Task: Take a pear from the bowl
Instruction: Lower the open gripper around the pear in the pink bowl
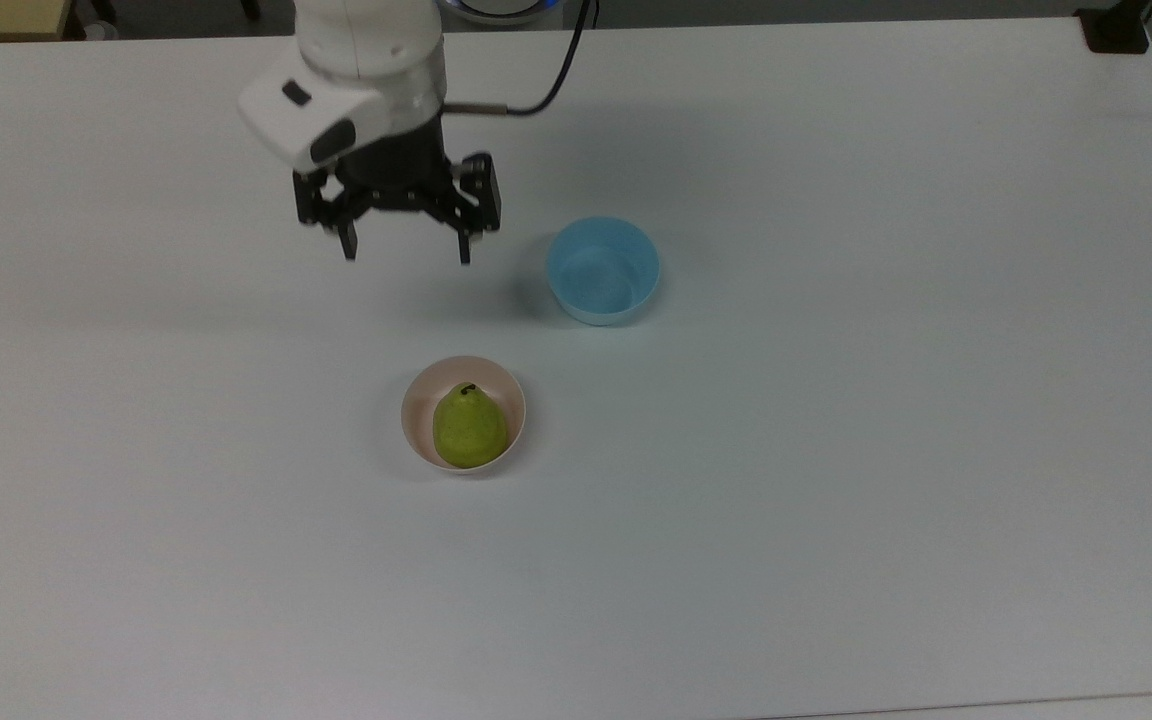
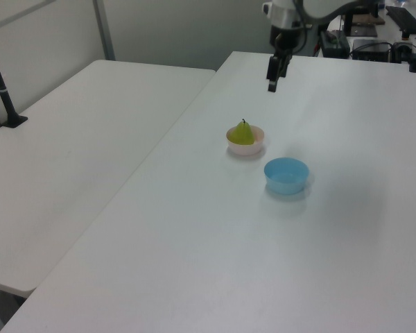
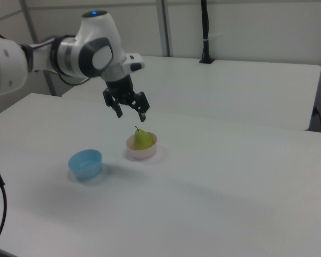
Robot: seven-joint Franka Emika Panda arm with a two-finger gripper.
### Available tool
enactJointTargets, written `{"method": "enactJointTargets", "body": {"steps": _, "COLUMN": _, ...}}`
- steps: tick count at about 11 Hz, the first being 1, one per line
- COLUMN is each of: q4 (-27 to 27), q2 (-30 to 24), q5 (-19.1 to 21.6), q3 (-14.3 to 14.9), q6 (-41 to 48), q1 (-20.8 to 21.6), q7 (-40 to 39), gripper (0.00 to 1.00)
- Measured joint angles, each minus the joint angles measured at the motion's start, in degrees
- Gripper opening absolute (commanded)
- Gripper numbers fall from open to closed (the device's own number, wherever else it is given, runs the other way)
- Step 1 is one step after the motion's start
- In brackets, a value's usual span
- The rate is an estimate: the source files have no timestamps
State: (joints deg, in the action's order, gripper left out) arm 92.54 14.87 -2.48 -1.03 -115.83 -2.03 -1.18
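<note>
pear [image 1: 470, 428]: sits upright in the pink bowl, stem up, leaning toward the rim at the top view's lower right. Standing on its broad end, its narrow neck and upper body are open to a grasp from above.
bowl [image 1: 415, 410]: on the white table [image 1: 836, 450], free on all sides. Its low wall hides only the base of the pear; in the right view the fruit rises well above the rim, so the fingers need not reach deep.
blue bowl [image 1: 603, 270]: empty, near the pink bowl, up and to the right in the top view. It plays no part in the task, though it is just to the right of the gripper in the top view.
gripper [image 1: 405, 252]: pointing down, fingers spread wide and holding nothing; the gap looks wider than the pear.
pear to jaws: well apart. In the top view the pear is below the jaws and slightly to the right. In the right view the gripper hangs above and to the left of the fruit, clear of it.
next step, as a judgement: carry the jaws over the pear, then lower them astride its body.
</note>
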Motion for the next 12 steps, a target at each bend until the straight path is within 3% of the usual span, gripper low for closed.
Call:
{"method": "enactJointTargets", "body": {"steps": 5, "q4": -0.6, "q2": 9.9, "q5": 0.0, "q3": -0.1, "q6": -14.5, "q1": 0.8, "q7": -1.3, "gripper": 1.00}}
{"method": "enactJointTargets", "body": {"steps": 10, "q4": -0.9, "q2": 13.7, "q5": -0.4, "q3": -0.2, "q6": -17.6, "q1": 2.5, "q7": -1.5, "gripper": 1.00}}
{"method": "enactJointTargets", "body": {"steps": 12, "q4": -1.0, "q2": 14.7, "q5": -1.1, "q3": -0.2, "q6": -17.7, "q1": 3.0, "q7": -1.6, "gripper": 0.96}}
